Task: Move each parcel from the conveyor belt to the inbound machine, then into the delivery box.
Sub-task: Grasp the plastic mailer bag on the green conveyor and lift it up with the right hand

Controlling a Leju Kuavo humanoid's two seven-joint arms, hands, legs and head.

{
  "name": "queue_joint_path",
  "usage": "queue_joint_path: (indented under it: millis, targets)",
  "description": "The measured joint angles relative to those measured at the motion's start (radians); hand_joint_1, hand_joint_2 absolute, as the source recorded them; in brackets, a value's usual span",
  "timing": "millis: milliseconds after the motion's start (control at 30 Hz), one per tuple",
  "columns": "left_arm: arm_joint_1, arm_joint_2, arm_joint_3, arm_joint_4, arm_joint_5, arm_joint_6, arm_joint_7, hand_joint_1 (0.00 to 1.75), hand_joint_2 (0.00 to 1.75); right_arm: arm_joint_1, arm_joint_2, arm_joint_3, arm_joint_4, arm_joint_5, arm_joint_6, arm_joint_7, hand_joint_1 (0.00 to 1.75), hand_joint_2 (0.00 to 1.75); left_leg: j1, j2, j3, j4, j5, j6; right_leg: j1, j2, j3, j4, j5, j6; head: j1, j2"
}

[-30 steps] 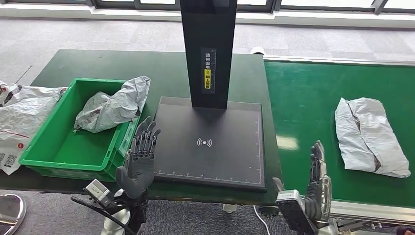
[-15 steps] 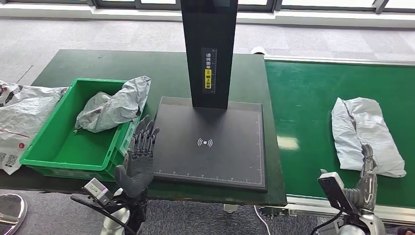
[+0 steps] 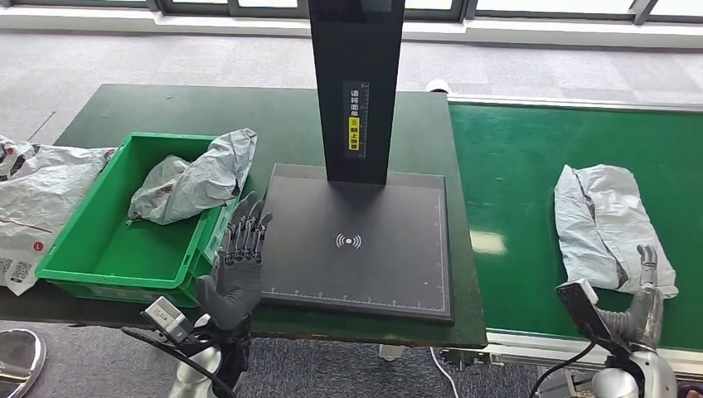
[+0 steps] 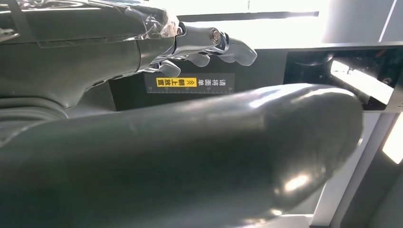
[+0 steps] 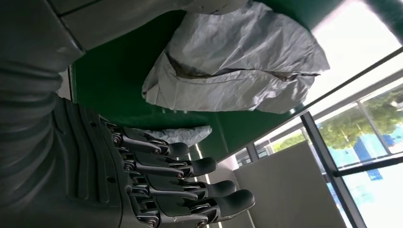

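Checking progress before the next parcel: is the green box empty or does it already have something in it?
Not empty. One crumpled grey parcel lies in the green box, leaning on its far right corner and poking above the rim.

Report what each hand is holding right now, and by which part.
Nothing is held. The left hand is open beside the green bin; the right hand is open near the grey parcel on the belt, not gripping it.

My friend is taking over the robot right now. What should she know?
Left hand: open, holding nothing, raised between the green box and the black scanner plate.
Right hand: open, holding nothing, at the near edge of the grey parcel on the belt.
Done: one grey parcel lies in the green box.
Left: grab the belt parcel, scan it, box it.
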Motion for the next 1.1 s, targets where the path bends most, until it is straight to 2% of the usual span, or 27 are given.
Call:
queue_joint_path:
  millis: [167,267,367,700,933,1100]
  targets:
    - [-0.013,0.002,0.000,0.023,0.001,0.000,0.000,0.00,0.00,-0.194,-0.094,-0.003,0.260,0.127,0.019,0.143,0.00,1.75,-0.002,0.000,-0.001,0.000,0.003,0.004,-0.002,0.000,-0.001,0.000,0.002,0.003,0.000,0.000]
    - [-0.019,0.002,0.000,0.033,0.002,0.000,0.000,0.00,0.00,-0.301,-0.123,0.003,0.367,0.179,0.076,0.235,0.00,1.75,-0.002,0.000,-0.001,0.000,0.003,0.004,-0.002,0.000,-0.001,0.000,0.003,0.003,0.000,0.000]
    - [-0.021,0.002,0.000,0.039,0.002,0.000,0.000,0.00,0.00,-0.369,-0.137,0.012,0.427,0.197,0.098,0.265,0.00,1.75,-0.002,-0.001,-0.001,0.000,0.003,0.004,-0.002,-0.001,-0.001,0.000,0.003,0.003,0.000,0.000]
    - [-0.026,0.002,0.000,0.048,-0.002,0.001,0.000,0.00,0.00,-0.433,-0.145,0.021,0.503,0.209,0.133,0.273,0.00,1.75,-0.002,-0.006,-0.003,0.000,0.003,0.004,-0.002,-0.004,-0.001,0.000,0.002,0.003,0.000,0.000]
    - [-0.029,0.002,0.000,0.049,-0.005,0.008,0.000,0.00,0.00,-0.452,-0.120,0.031,0.519,0.225,0.168,0.267,0.00,1.75,-0.002,-0.007,-0.004,0.000,0.004,0.004,-0.002,-0.006,-0.001,0.000,0.002,0.004,0.000,0.000]
    - [-0.029,0.001,0.000,0.051,-0.018,0.004,0.000,0.00,0.00,-0.468,-0.099,0.038,0.528,0.244,0.204,0.301,0.00,1.75,-0.002,-0.008,-0.004,0.000,0.004,0.004,-0.002,-0.007,-0.001,0.000,0.002,0.003,0.000,0.000]
